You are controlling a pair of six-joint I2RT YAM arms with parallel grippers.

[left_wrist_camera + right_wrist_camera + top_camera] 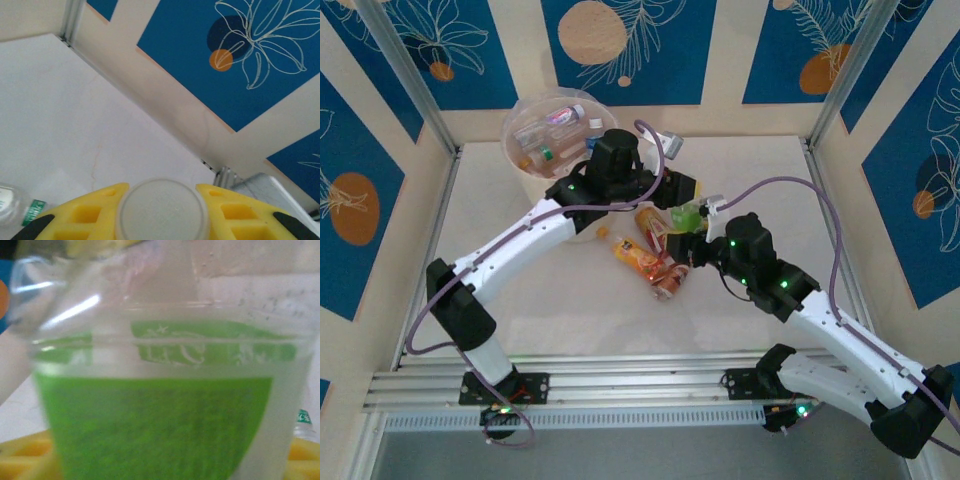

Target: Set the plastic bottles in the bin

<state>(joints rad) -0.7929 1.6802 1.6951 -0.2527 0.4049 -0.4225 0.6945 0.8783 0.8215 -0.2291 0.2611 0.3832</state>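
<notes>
A blurred clear bottle [160, 430] with a green label looms close between the yellow pincer fingers [20, 455].

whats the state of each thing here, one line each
bin: upright, bottles already inside
left gripper: shut on white-capped bottle
white-capped bottle: held end-on
right gripper: opening around green bottle
green bottle: held, label facing the wrist camera
orange bottles: lying loose on table
</notes>
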